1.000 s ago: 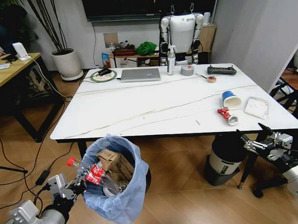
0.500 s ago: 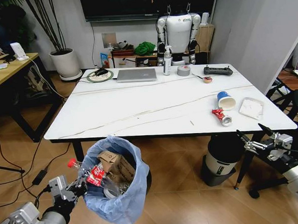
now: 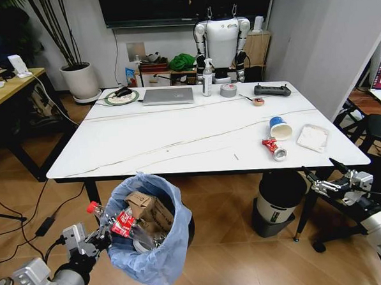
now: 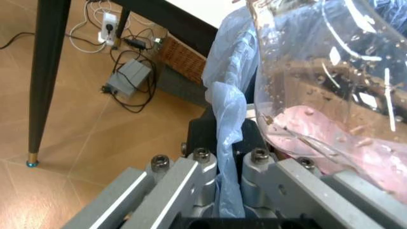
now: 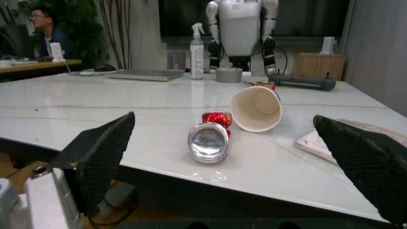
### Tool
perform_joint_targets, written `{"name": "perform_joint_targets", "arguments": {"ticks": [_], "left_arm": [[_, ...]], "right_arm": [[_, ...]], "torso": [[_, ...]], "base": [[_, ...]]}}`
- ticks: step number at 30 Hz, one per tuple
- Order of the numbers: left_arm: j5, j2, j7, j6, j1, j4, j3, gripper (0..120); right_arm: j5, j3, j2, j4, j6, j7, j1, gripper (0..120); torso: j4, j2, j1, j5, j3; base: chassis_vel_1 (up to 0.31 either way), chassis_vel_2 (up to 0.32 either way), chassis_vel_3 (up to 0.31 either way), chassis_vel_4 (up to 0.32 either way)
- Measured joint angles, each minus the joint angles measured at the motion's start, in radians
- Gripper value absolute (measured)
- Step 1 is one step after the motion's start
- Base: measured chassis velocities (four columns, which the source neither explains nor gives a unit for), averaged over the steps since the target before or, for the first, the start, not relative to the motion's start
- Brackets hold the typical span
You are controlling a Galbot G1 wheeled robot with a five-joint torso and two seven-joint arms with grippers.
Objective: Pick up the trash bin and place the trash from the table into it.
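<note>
Litter already fills the bin (image 3: 149,231), held off the floor before the counter (image 3: 177,133) by the left hand (image 3: 96,240) clamped on its liner, while cup (image 3: 279,127) and can (image 3: 274,149) remain beyond the spread right hand (image 3: 326,177).

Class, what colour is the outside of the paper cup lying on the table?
Blue, clearest in the head view: paper cup on the table.

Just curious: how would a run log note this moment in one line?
left gripper: shut on bin | right gripper: open, below table edge | cup, can: on table
</note>
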Motion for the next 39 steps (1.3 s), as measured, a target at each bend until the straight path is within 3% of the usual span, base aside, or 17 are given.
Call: {"name": "perform_joint_targets", "arguments": {"ticks": [13, 19, 24, 39], "left_arm": [[0.000, -0.002, 0.000, 0.000, -0.001, 0.001, -0.001, 0], [0.012, -0.006, 0.000, 0.000, 0.007, 0.000, -0.011, 0], [0.021, -0.005, -0.001, 0.000, 0.019, -0.004, -0.017, 0], [0.033, -0.016, -0.004, 0.002, 0.032, 0.000, -0.029, 0]], "right_arm": [[-0.022, -0.045, -0.020, -0.018, -0.023, 0.029, 0.053, 100], [0.044, -0.251, -0.066, -0.071, -0.111, 0.163, 0.233, 100], [0.087, -0.344, -0.088, -0.140, -0.135, 0.174, 0.341, 100], [0.109, -0.494, -0.101, -0.247, -0.138, 0.169, 0.491, 100]], "torso": [[-0.0001, 0.000, 0.000, 0.0001, 0.000], [0.0003, 0.000, 0.000, -0.0003, 0.000], [0.0001, 0.000, 0.000, -0.0001, 0.000], [0.0000, 0.000, 0.000, 0.0000, 0.000]], "base": [[-0.035, -0.035, 0.041, 0.036], [0.000, 0.000, 0.000, 0.000], [0.000, 0.000, 0.000, 0.000], [0.000, 0.000, 0.000, 0.000]]}}
